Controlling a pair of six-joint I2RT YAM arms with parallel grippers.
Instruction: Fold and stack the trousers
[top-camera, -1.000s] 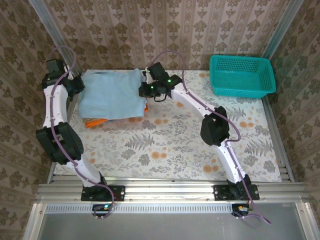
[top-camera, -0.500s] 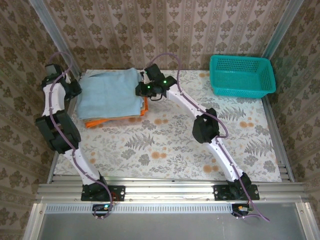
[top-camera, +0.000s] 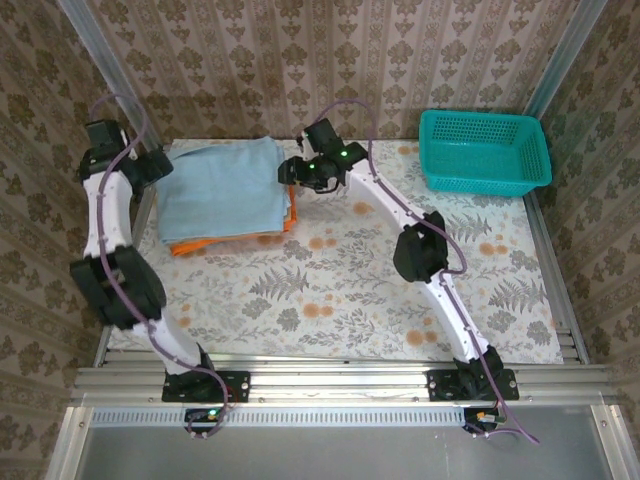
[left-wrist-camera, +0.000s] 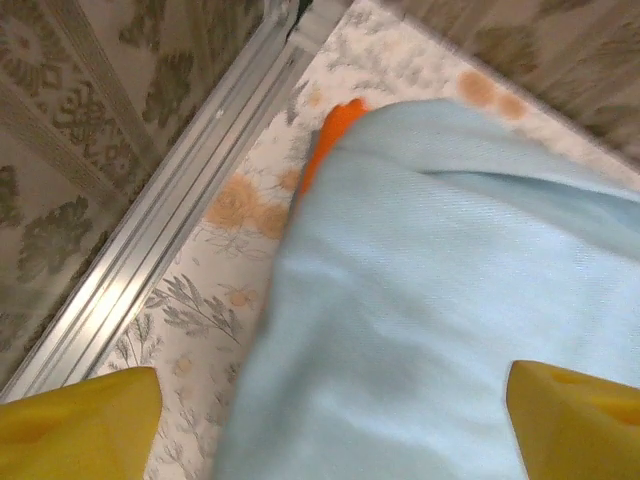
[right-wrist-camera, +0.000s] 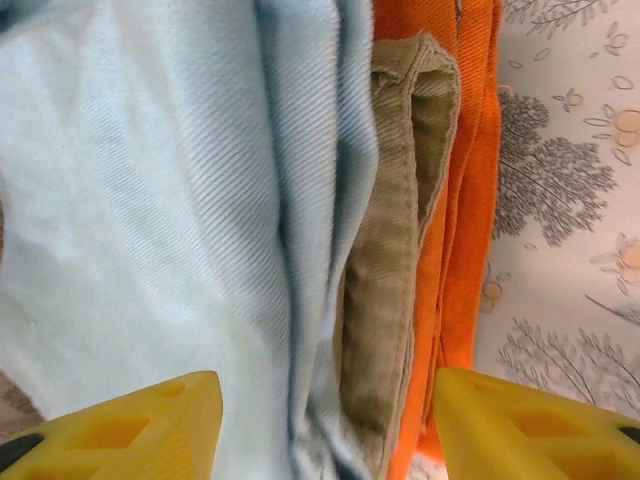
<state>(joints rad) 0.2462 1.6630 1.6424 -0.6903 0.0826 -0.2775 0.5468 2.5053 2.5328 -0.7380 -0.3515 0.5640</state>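
Observation:
The pale light-blue trousers (top-camera: 222, 187) lie folded on top of a stack at the table's back left, over a tan-beige cloth (right-wrist-camera: 395, 250) and an orange cloth (top-camera: 215, 242). My left gripper (top-camera: 158, 168) hovers at the stack's left edge, open, its yellow fingertips (left-wrist-camera: 80, 420) far apart above the blue cloth (left-wrist-camera: 440, 300). At the stack's right edge my right gripper (top-camera: 291, 172) is open too, its yellow fingertips (right-wrist-camera: 520, 425) straddling the layered edges of the blue trousers (right-wrist-camera: 150, 220), nothing pinched.
A teal plastic basket (top-camera: 484, 150) stands at the back right corner. An aluminium rail (left-wrist-camera: 150, 230) runs along the table's left edge close to the stack. The floral tablecloth (top-camera: 350, 290) stretches across the middle and front.
Both grippers have opened and let go of the blue trousers, which now rest on the stack. The stack lies in about the same place as a second ago.

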